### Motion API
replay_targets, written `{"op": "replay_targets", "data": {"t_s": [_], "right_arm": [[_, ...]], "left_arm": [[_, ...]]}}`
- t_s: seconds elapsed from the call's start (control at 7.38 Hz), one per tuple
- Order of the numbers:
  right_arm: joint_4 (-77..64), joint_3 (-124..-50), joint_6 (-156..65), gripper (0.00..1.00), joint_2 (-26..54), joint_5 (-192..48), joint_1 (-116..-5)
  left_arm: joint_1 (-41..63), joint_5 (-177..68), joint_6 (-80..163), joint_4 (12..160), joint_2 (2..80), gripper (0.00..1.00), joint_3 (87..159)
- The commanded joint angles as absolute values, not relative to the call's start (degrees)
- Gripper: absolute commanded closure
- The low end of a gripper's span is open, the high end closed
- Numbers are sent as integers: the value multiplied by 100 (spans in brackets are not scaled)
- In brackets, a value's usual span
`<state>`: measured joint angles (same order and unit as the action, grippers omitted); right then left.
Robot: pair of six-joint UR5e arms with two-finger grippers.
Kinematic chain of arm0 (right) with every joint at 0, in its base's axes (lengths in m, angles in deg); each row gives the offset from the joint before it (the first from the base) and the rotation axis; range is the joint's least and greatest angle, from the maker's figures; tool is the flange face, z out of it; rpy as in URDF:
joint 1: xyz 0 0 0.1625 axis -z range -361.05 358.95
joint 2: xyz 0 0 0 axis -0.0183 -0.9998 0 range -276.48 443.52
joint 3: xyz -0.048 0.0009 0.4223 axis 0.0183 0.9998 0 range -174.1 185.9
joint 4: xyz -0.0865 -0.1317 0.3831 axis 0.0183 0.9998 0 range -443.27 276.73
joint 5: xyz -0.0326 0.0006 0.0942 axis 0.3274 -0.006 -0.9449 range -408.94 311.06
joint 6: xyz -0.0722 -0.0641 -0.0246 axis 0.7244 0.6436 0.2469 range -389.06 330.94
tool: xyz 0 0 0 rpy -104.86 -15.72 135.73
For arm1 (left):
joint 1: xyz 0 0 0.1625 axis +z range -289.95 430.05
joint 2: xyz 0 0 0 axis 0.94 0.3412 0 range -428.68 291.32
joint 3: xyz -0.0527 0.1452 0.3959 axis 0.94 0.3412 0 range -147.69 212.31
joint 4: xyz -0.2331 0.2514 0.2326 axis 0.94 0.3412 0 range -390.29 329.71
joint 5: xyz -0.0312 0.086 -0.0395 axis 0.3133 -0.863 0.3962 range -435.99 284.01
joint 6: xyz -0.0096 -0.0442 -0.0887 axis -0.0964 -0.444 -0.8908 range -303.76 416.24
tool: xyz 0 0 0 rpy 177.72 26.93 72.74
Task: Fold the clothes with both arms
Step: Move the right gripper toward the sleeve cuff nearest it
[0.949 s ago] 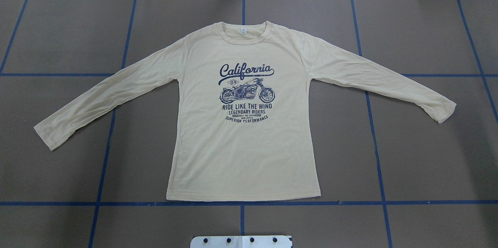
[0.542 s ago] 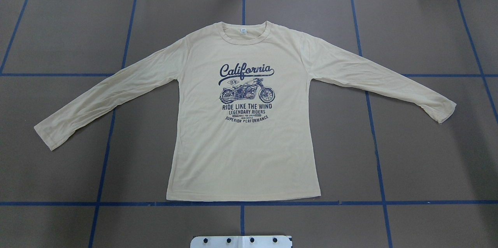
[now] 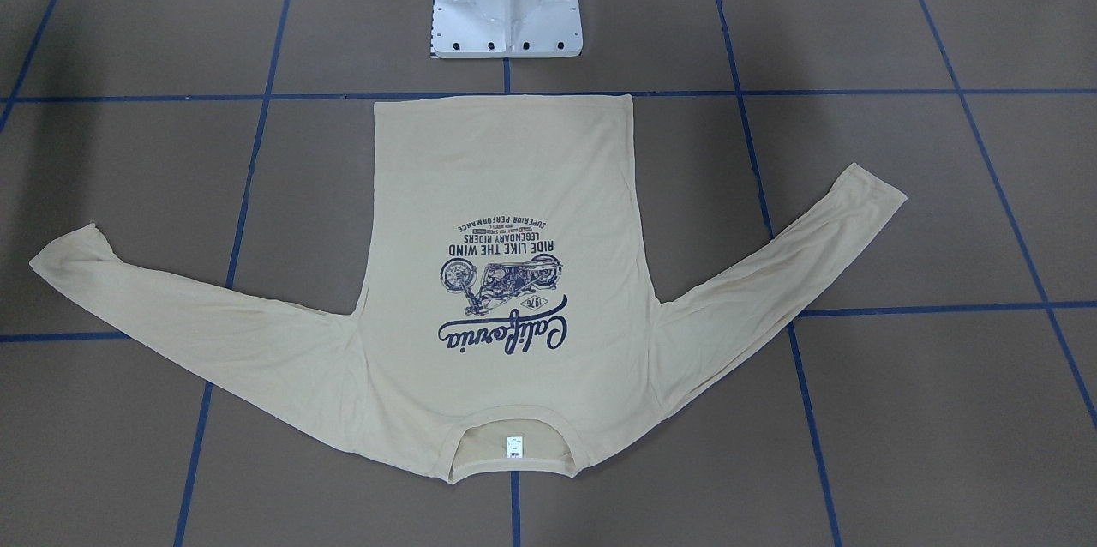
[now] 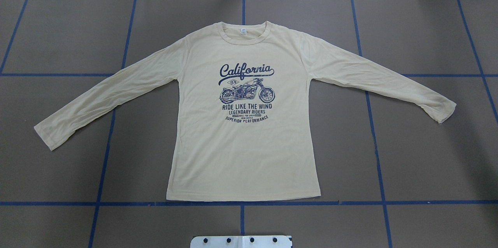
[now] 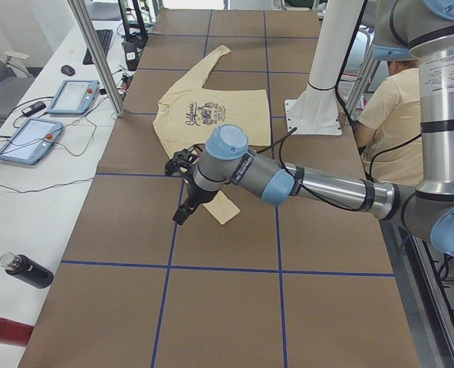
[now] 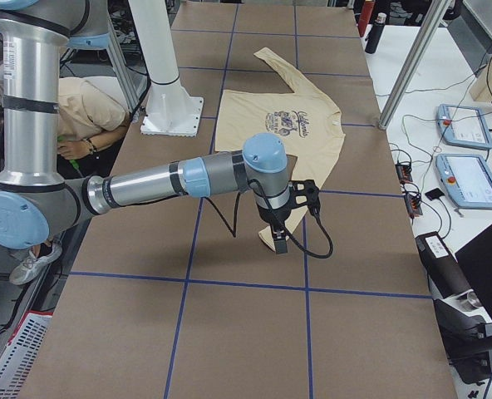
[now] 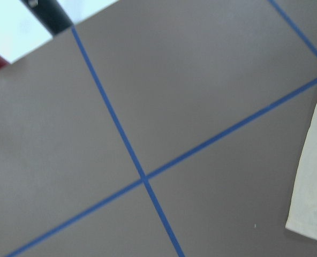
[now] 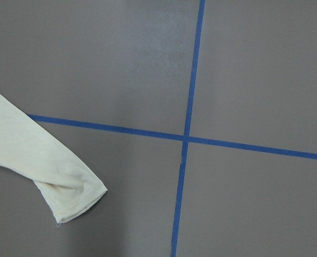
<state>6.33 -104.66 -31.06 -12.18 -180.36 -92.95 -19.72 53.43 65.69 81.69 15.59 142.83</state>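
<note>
Shirt (image 4: 245, 143) of cream knit lies flat and face up on the brown tabletop (image 4: 428, 162), straight out from the white pedestal base (image 3: 506, 7). Its hem sits just beyond the base along a blue tape line (image 4: 350, 203), and its ribbed collar (image 4: 244, 42) with the small white neck label (image 4: 243, 30) is the end farthest from the base. The navy motorcycle print (image 4: 246, 94) reading "California" is centred on the chest. Both long sleeves spread wide to either side of the base, angling back toward it; the left cuff (image 4: 48, 135) and right cuff (image 4: 443, 112) lie flat, well apart from the body. The left arm (image 5: 319, 184) reaches out from the base's left side, its left fingers (image 5: 181, 215) hanging above the tabletop near the left cuff. The right arm (image 6: 146, 187) does the same on the base's other side, its right fingers (image 6: 280, 243) over the right cuff. Whether either pair of fingers is apart or together I cannot tell.
</note>
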Motion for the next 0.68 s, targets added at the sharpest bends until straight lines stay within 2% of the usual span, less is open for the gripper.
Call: {"op": "replay_targets", "data": {"t_s": [0.0,0.27,0.54], "right_arm": [[-263,-10345,-3310,0,-1299,-18121,-9298],[-835,-10344,-3328,0,-1281,-18122,-8898],[-1023,-10353,-4445,0,-1281,-18096,-8091]], "left_arm": [[-1969,5294,6433,8336,1920,0,14278],[-1969,5286,6004,8606,1921,0,14244],[-1951,5295,6010,8696,1886,0,14209]]}}
